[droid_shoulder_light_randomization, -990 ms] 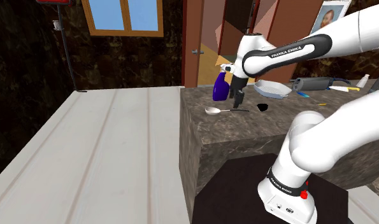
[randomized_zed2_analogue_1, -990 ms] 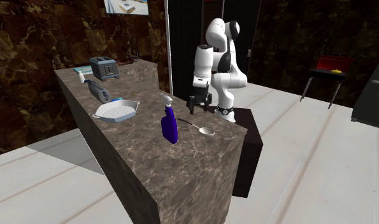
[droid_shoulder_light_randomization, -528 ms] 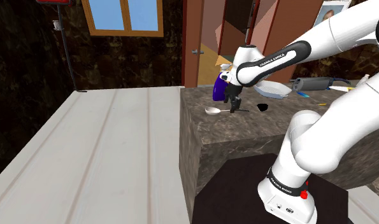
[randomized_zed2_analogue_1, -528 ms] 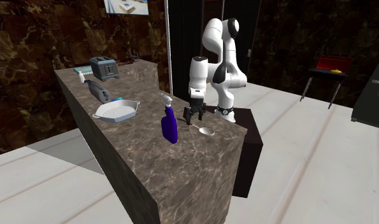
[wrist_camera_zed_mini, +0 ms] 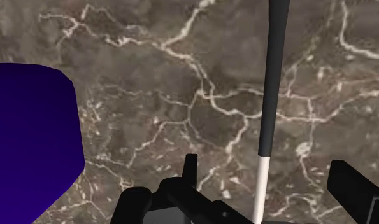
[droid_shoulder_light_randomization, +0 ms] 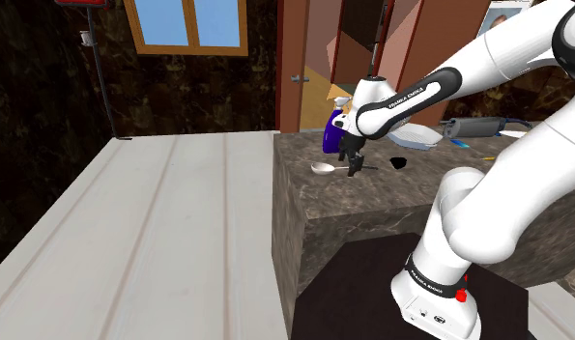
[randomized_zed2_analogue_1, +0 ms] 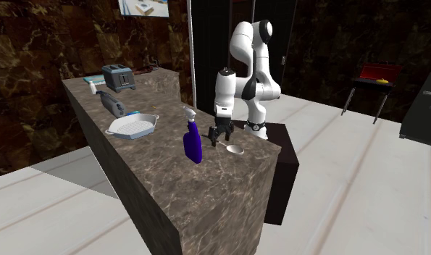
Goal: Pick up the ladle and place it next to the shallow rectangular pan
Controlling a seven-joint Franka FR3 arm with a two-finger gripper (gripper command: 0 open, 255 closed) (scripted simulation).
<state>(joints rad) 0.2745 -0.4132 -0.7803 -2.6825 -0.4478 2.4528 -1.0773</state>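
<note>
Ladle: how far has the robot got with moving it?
Done: the black claw is low over the pale ladle with a dark handle, open fingers astride the handle. In hand: the grasp, not yet closed. Left: lifting and setting it beside the white rectangular pan.

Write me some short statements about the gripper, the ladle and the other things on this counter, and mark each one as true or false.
1. The all-black two-finger gripper is open, with the dark handle of the pale-bowled ladle between its fingers. True.
2. The ladle hangs above the dark veined stone counter. False: it lies on the counter.
3. The purple spray bottle stands upright beside the ladle. True.
4. The ladle lies inside the white shallow rectangular pan. False: the pan sits apart, beyond the bottle.
</note>
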